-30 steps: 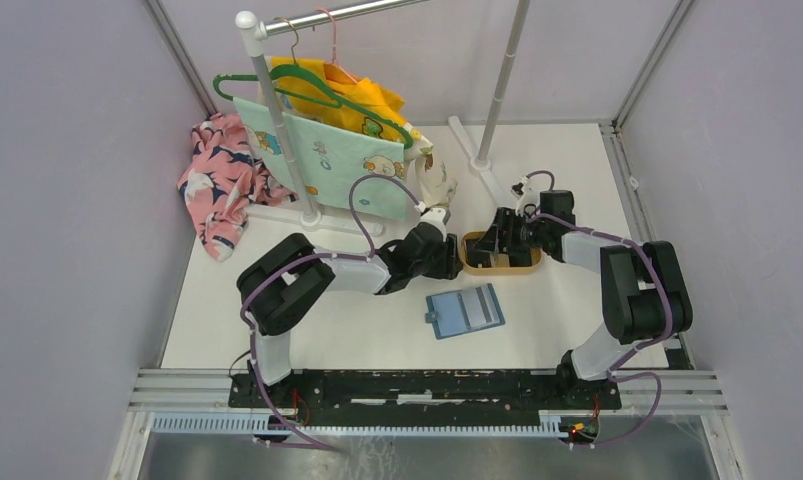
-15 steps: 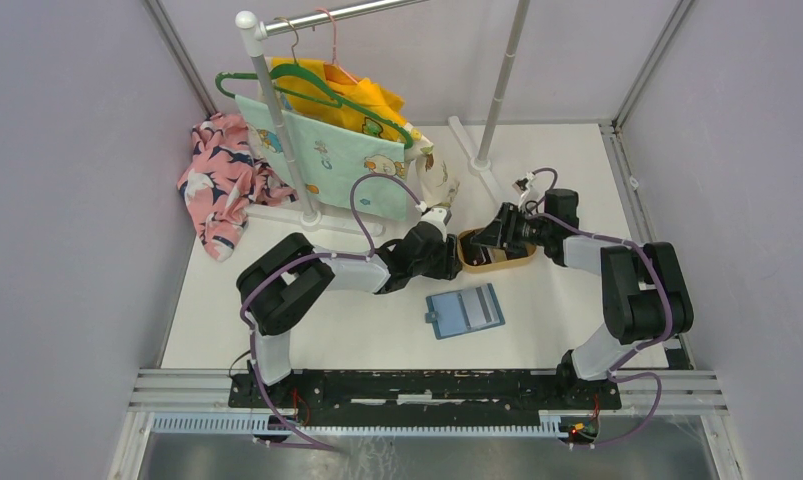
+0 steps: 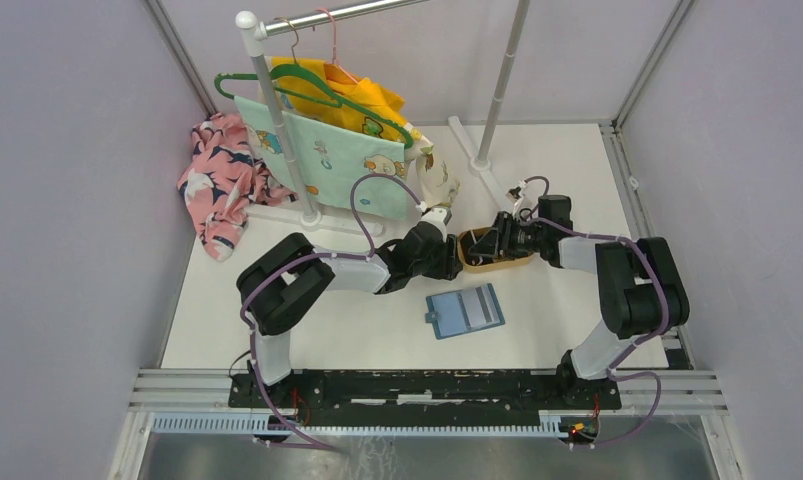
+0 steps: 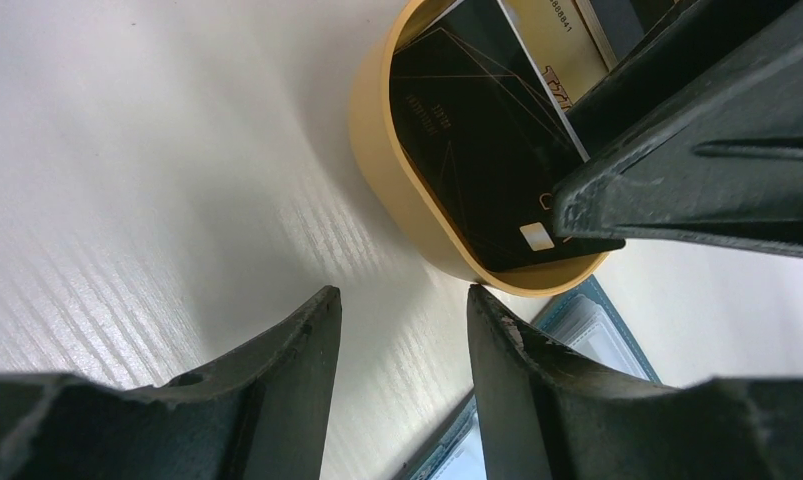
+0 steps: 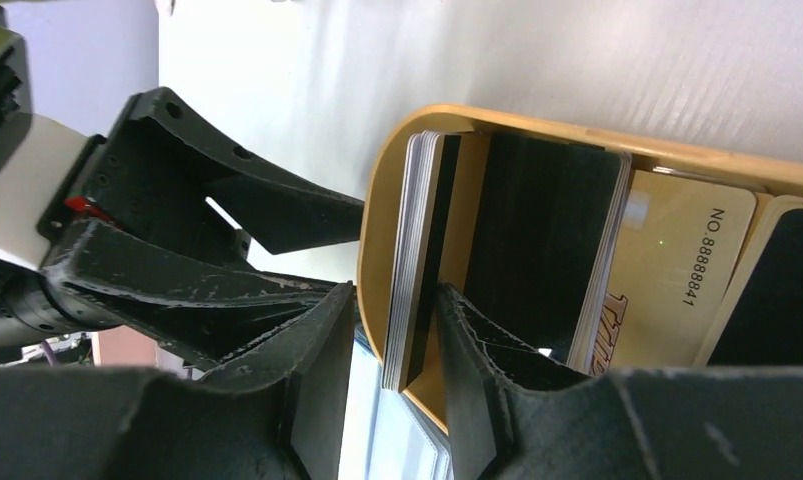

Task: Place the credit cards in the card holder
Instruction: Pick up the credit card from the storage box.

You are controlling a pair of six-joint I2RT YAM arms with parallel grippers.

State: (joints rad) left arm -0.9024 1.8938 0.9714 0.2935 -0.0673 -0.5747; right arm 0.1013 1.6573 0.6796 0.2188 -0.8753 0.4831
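At one end of the tan oval tray, right gripper straddles wall and on-edge credit cards (jaws spread, not clamped); left gripper gapes empty alongside; card holder lies open nearby

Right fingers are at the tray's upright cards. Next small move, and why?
Probably nudge the right gripper so both fingers sit inside the tan oval tray, then close. The upright stack of dark cards stands between them, but the outer finger seems outside the tray's end wall, so closing may pinch it too.
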